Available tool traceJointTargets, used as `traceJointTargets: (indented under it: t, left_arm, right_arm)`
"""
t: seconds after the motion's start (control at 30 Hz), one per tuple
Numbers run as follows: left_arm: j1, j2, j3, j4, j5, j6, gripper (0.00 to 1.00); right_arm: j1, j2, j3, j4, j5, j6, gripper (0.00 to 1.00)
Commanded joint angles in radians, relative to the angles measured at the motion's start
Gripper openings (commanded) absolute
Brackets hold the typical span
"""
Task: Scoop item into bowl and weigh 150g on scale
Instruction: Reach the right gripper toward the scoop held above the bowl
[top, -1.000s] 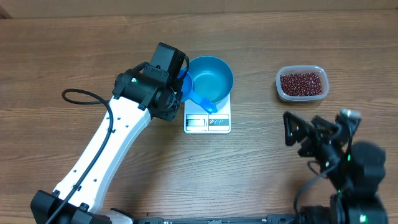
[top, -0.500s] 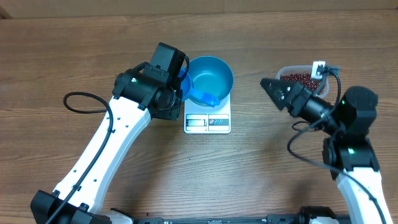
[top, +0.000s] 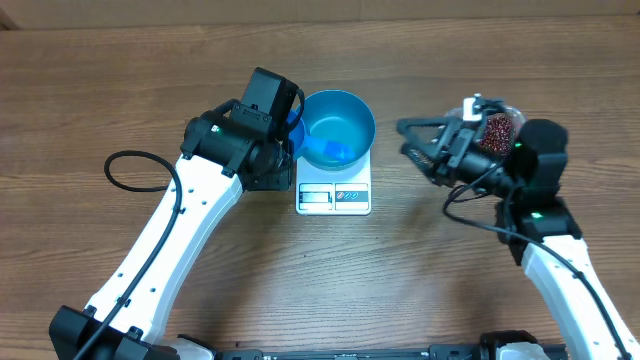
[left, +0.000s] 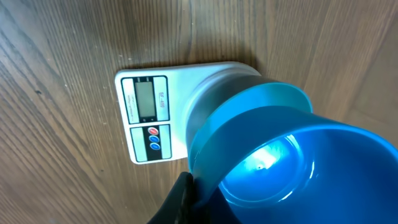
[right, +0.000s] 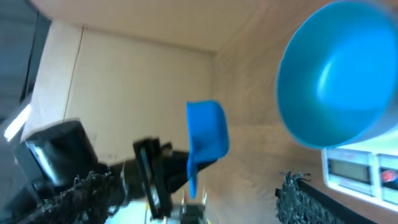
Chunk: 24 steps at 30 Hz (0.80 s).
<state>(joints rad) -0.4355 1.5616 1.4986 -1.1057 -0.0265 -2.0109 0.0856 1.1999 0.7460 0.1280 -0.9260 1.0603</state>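
My left gripper (top: 288, 140) is shut on the cup of a small blue scoop (top: 328, 152) at the left rim of the bowl (top: 342, 118). The scoop's handle reaches right over the bowl. The bowl is bright blue, has no beans in it and stands on the white scale (top: 333, 196). My right gripper (top: 412, 148) hangs open just right of the bowl, pointing left. In the right wrist view the scoop (right: 208, 134) points its handle between my spread fingers (right: 298, 196), beside the bowl (right: 342, 74). The red-brown beans (top: 497, 130) show partly behind the right arm.
The clear tub (top: 508, 110) holding the beans sits at the back right, mostly under my right arm. A black cable loop (top: 118, 165) lies on the wood left of the left arm. The left wrist view shows the scale's display (left: 146, 99).
My right arm reached out from the near right and swung left toward the bowl, covering the tub. The scoop's handle turned from the scale's front to point right. The left arm stayed put.
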Motion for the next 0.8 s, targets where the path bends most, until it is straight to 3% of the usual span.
traceJointTargets:
  t: [0.0,0.03,0.77]
  left_arm:
    - [-0.004,-0.011,0.015,0.0,0.002,-0.036,0.04]
    - [-0.004,-0.011,0.015,0.0,0.002,-0.036,0.05]
    - [-0.009,-0.011,0.015,0.011,0.106,-0.032,0.04]
  right_arm:
    - [0.084,-0.005,0.017,0.023,0.064,0.01,0.92]
    - [0.112,-0.005,0.017,0.028,0.089,0.01,1.0]
    - [0.28,-0.003,0.016,0.028,0.323,-0.074,1.0]
